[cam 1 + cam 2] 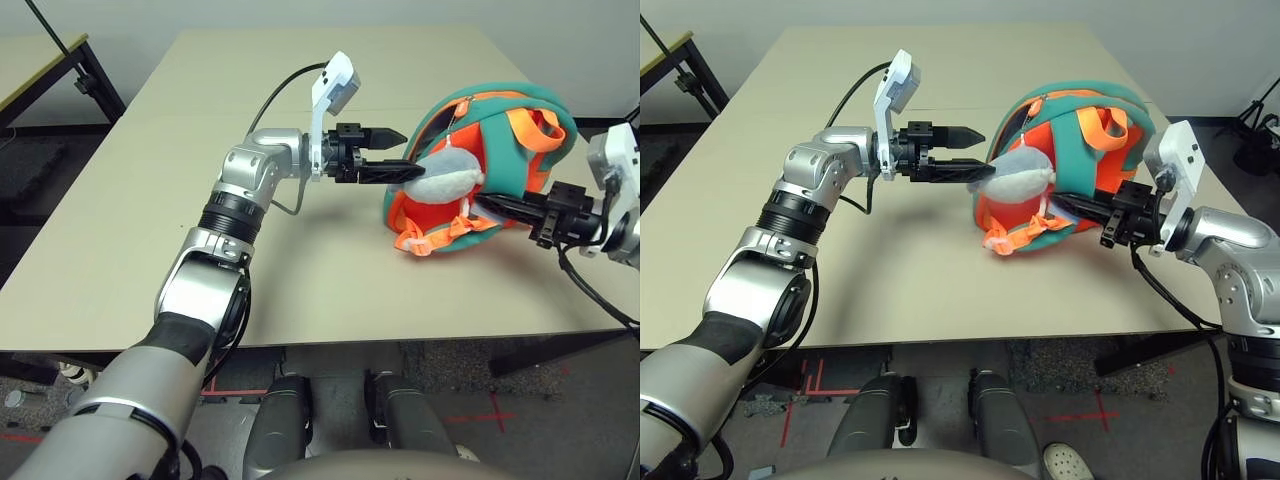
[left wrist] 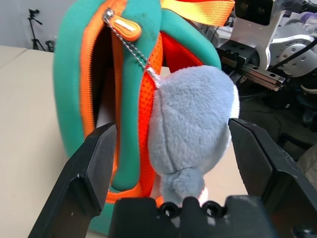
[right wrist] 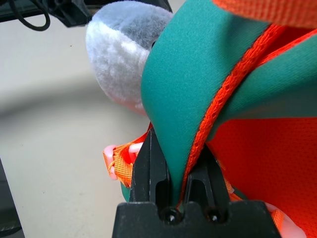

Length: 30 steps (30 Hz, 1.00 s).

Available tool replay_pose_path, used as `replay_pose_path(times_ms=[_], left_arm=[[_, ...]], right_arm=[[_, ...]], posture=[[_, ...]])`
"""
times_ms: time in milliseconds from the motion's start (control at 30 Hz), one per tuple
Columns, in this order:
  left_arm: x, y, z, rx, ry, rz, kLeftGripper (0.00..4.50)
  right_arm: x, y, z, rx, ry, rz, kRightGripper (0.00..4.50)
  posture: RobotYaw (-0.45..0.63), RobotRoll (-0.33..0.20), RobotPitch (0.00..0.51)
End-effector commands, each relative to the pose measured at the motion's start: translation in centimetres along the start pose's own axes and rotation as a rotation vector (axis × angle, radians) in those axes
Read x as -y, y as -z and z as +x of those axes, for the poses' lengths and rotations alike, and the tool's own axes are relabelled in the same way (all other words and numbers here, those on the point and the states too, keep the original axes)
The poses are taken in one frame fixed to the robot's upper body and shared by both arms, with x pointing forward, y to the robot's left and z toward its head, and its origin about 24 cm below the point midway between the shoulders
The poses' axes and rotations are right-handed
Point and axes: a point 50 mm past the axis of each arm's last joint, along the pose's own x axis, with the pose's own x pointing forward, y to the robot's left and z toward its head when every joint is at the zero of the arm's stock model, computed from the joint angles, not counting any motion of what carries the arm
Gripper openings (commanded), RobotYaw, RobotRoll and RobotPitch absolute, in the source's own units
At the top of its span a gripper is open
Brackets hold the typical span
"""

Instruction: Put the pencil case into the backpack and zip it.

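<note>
My right gripper [image 3: 179, 191] is pinched tight on a teal shoulder strap of the backpack [image 1: 500, 120], the fabric folded between my two black fingers with its orange mesh edging running right down into the bite. Orange back panel sits just past my right fingertips, and a knot of orange webbing hangs just beside them on the other side.

Over on the other arm, my left gripper [image 2: 173, 144] stands wide apart, pointing level at the bag's side. Between those spread fingers hangs the plush fish toy [image 2: 193, 124], grey on top and white below, dangling from a small bead chain clipped to an orange zip pull [image 2: 124, 27]. The fish sits in the gap; I can't tell whether either finger touches it.

Just beyond my left fingertips the zip gapes open, an orange-lined slit along the teal shell with dark interior behind it. The backpack stands on the beige table [image 1: 200, 150], between my two grippers.

The pencil case: I can't make it out from here.
</note>
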Motion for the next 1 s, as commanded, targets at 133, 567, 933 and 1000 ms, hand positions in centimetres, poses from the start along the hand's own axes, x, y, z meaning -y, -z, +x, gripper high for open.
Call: replay_pose_path(times_ms=[133,567,933,1000], left_arm=[[0.8,-0.2,0.7,-0.017,0.072,0.002,4.50],[1.6,1.3,2.2,-0.076,0.129,-0.012,4.50],[0.5,2.0,2.0,-0.099,0.038,0.043,1.15],[0.5,2.0,2.1,-0.089,0.035,0.048,0.46]], right_arm=[[-0.4,0.0,0.4,0.002,-0.030,-0.001,0.03],[-0.4,0.1,0.4,0.005,-0.026,-0.003,0.03],[-0.4,0.0,0.6,0.007,-0.031,-0.006,0.03],[-0.4,0.0,0.7,0.008,-0.030,-0.007,0.03]], posture=[[0.02,0.000,0.095],[0.02,0.000,0.086],[0.02,0.000,0.079],[0.02,0.000,0.080]])
